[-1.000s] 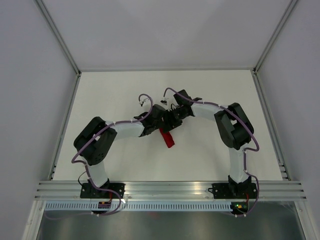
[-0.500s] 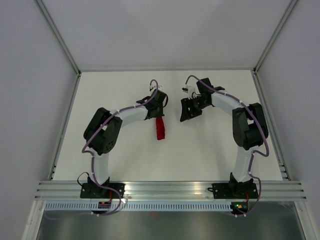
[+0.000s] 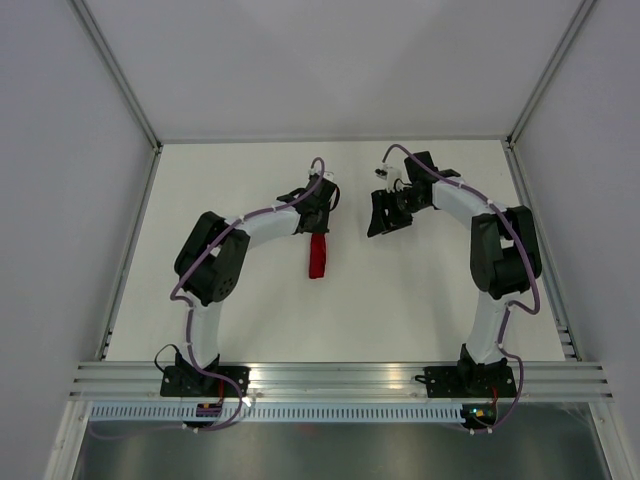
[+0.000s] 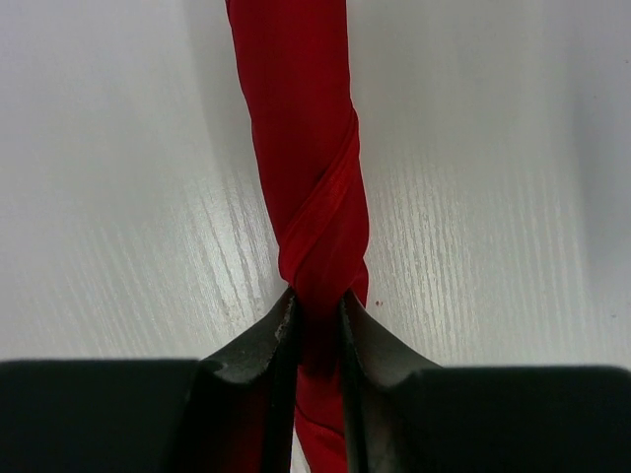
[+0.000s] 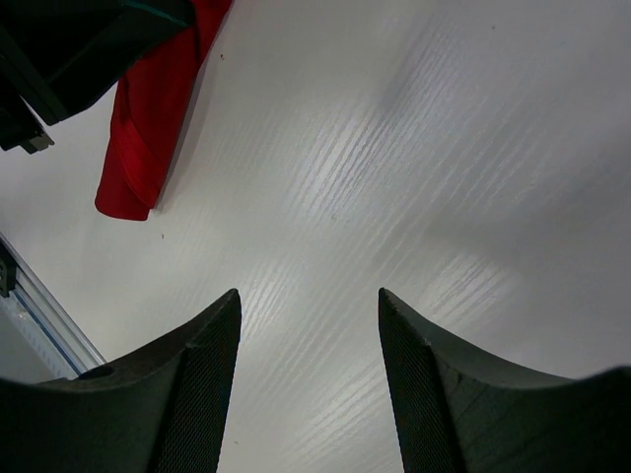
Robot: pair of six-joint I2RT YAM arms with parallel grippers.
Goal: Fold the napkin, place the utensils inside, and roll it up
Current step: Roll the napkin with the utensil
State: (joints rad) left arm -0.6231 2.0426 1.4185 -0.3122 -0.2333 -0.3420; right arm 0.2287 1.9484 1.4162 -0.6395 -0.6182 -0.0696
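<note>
The napkin (image 3: 318, 257) is a tight red roll lying on the white table, running from far to near. In the left wrist view the roll (image 4: 306, 148) shows a spiral wrap line. My left gripper (image 3: 319, 231) sits at its far end, and both sides of the roll are pinched between its jaws (image 4: 317, 301). My right gripper (image 3: 380, 224) hangs to the right of the roll, apart from it, open over bare table (image 5: 309, 296). From the right wrist camera the napkin's end (image 5: 148, 138) lies at upper left. No utensils show in any view.
The left gripper's black body (image 5: 79, 39) fills the upper-left corner of the right wrist view. Aluminium rails (image 3: 340, 378) run along the near table edge, and frame posts (image 3: 128, 210) stand at both sides.
The two grippers were together at the napkin. The right one has drawn away to the right and opened wider. The left one has carried the roll farther back and turned it straight.
</note>
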